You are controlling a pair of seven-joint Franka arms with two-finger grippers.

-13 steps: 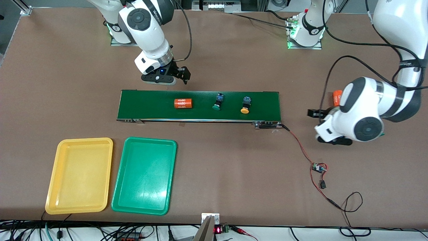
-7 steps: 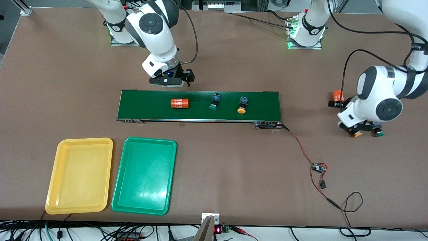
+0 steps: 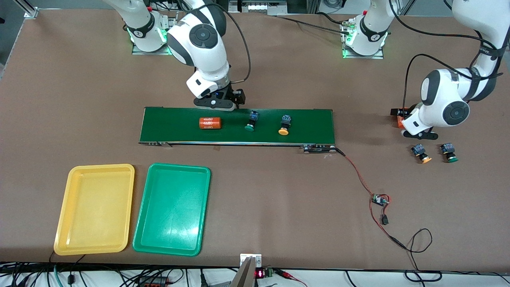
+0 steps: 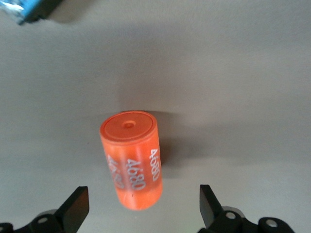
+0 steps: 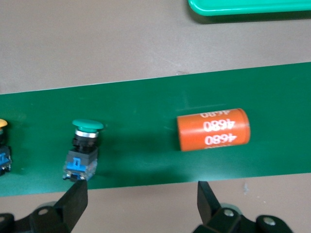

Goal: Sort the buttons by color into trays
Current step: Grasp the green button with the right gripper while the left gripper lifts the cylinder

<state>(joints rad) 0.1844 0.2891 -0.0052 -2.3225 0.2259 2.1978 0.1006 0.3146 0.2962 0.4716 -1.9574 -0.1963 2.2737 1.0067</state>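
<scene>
- Green-capped button point(image 3: 250, 121) on conveyor belt point(image 3: 310, 119): at 4 o'clock below right gripper point(image 3: 217, 104), jaws wide, empty.
- Left gripper point(image 3: 416, 133): jaws wide over orange cylinder point(image 4: 132, 158).

right arm: comes from its base at the top of the front view, elbow bent, wrist turned down toward the table.
right tool point(image 3: 217, 104): high over the table, fingers point(image 5: 73, 204) spread wide apart, nothing between them.
left arm: loops out from its base toward its own end of the table, forearm folded back, wrist pointing down.
left tool point(image 3: 414, 131): low over the table, mostly hidden under the wrist in the front view; the left wrist view shows its fingers point(image 4: 75, 211) wide apart, gripping nothing.
</scene>
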